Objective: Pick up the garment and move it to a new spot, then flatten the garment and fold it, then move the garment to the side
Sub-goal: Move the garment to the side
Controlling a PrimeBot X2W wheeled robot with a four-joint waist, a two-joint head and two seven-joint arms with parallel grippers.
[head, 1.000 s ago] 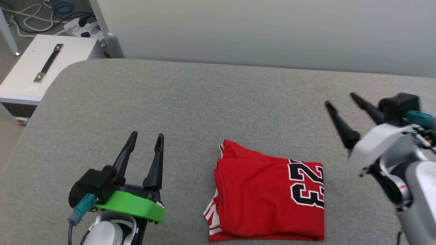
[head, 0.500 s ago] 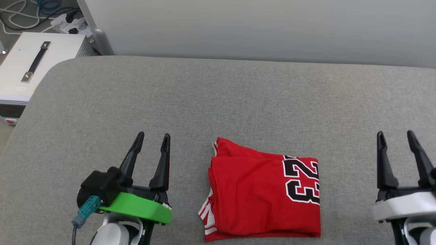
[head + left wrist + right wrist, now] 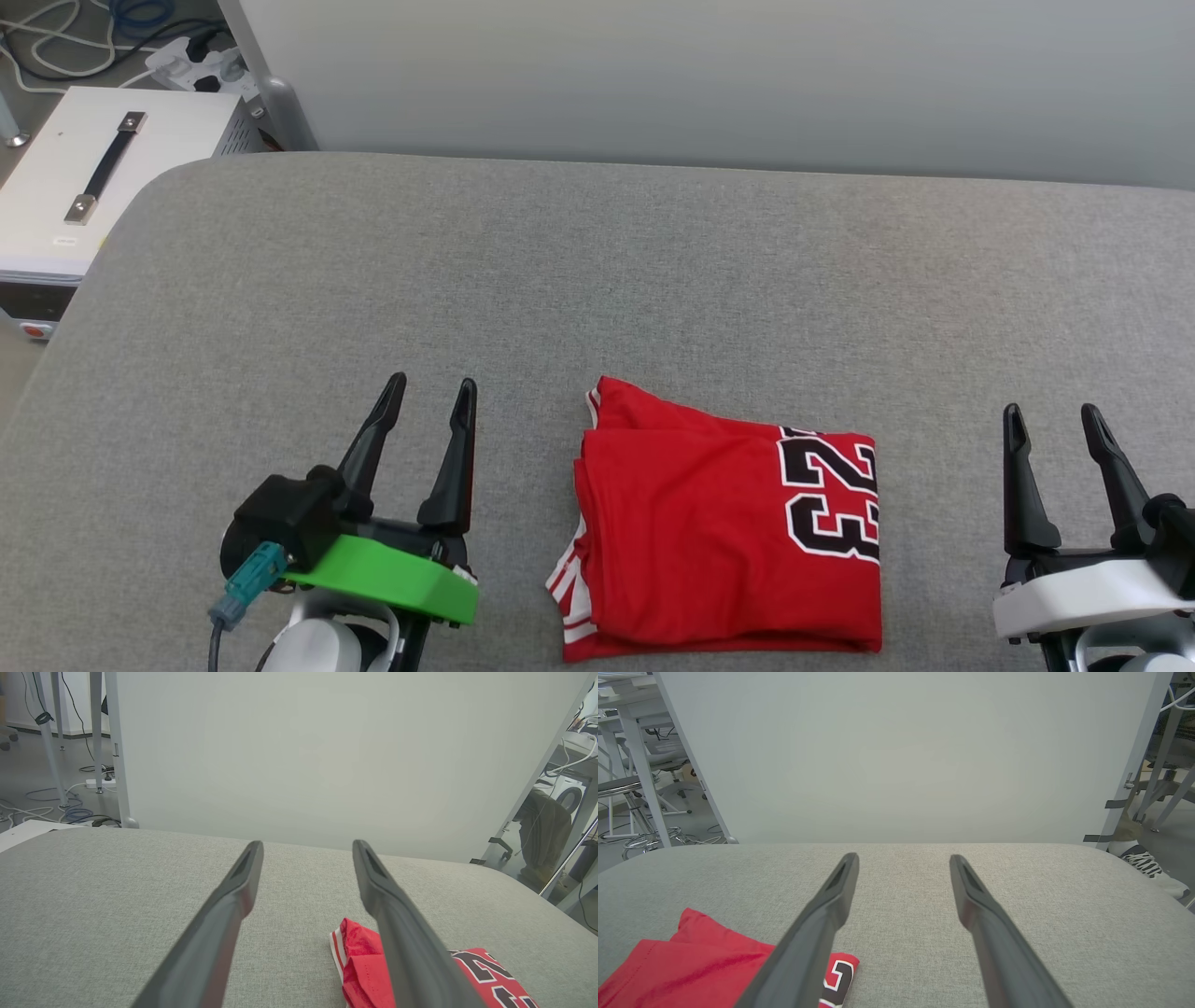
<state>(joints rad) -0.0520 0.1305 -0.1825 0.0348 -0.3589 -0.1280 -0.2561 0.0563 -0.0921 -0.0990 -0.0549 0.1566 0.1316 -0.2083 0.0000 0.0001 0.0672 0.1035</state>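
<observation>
Head view: a grey fabric-covered table (image 3: 597, 261) spans the frame, with a pale wall panel (image 3: 709, 75) standing behind its far edge.
Garment: the garment (image 3: 728, 537) lies folded into a compact red rectangle on the near part of the table, slightly right of the middle. It sits between the two grippers and touches neither.
Garment markings: the black, white-outlined "23" runs along its right edge, turned sideways. Red-and-white striped trim peeks out at the upper left and lower left corners.
Left gripper: the left gripper (image 3: 434, 381) is at the lower left, near the garment's left edge but apart from it. Its jaws are spread and hold nothing, and a green collar (image 3: 392, 583) sits behind the fingers.
Right gripper: the right gripper (image 3: 1050, 411) is at the lower right, well clear of the garment's right edge. Its jaws are likewise spread and empty.
Left wrist view: the two dark fingers (image 3: 224, 914) stand parted over bare grey fabric. The garment's corner with the striped trim shows low in the frame, partly behind the right-hand finger.
Right wrist view: the fingers (image 3: 817, 924) are parted over bare fabric, with the garment at the lower left and part of a numeral beside the left-hand finger. A shoe (image 3: 1141, 863) shows past the table's right end.
Beyond the table: a white box (image 3: 168, 140) with a black strap handle sits at the upper left, with a power strip (image 3: 196, 65) and cables (image 3: 56, 37) on the floor behind it.
</observation>
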